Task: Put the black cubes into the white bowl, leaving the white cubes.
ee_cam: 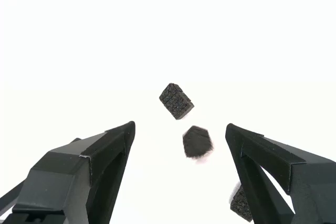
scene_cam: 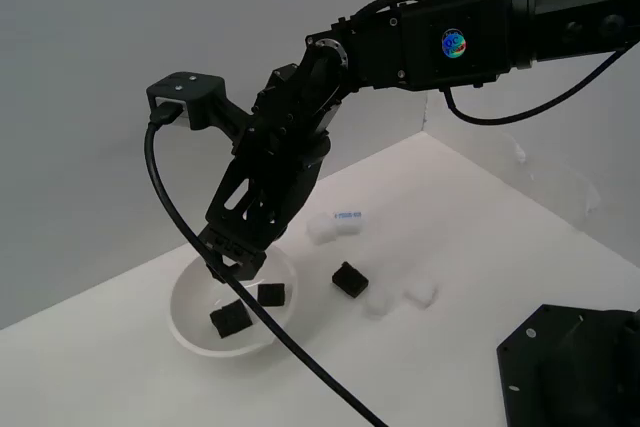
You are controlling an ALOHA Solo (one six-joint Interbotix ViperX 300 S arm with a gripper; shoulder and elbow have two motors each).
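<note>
1. Currently, the gripper [scene_cam: 233, 259]: jaws spread wide and empty, hanging just above the white bowl [scene_cam: 190, 325]. The wrist view confirms the open gap [ee_cam: 179, 127] with nothing between the fingers.
2. Black cubes, in bowl: two, one at the centre [scene_cam: 230, 320] and one toward the bowl's 2 o'clock side [scene_cam: 271, 294] in the exterior view.
3. Black cube, outstanding [scene_cam: 349, 279]: on the table outside the bowl, near its rim but apart from it, at about 3 o'clock from the bowl in the exterior view.
4. White cubes: two small ones [scene_cam: 378, 303] [scene_cam: 421, 293] just beyond the outstanding black cube, the nearer almost touching it; a labelled white block [scene_cam: 335, 225] at the bowl's 2 o'clock. All are on the table.
5. Wrist view: three dark cubes show; the bowl's rim is washed out, so which lie inside cannot be told.
6. Judgement: two of three are delivered. The next reach runs from the gripper toward 3 o'clock. The cube has no long axis, so any square approach serves. The risk is nudging the adjacent white cube.
</note>
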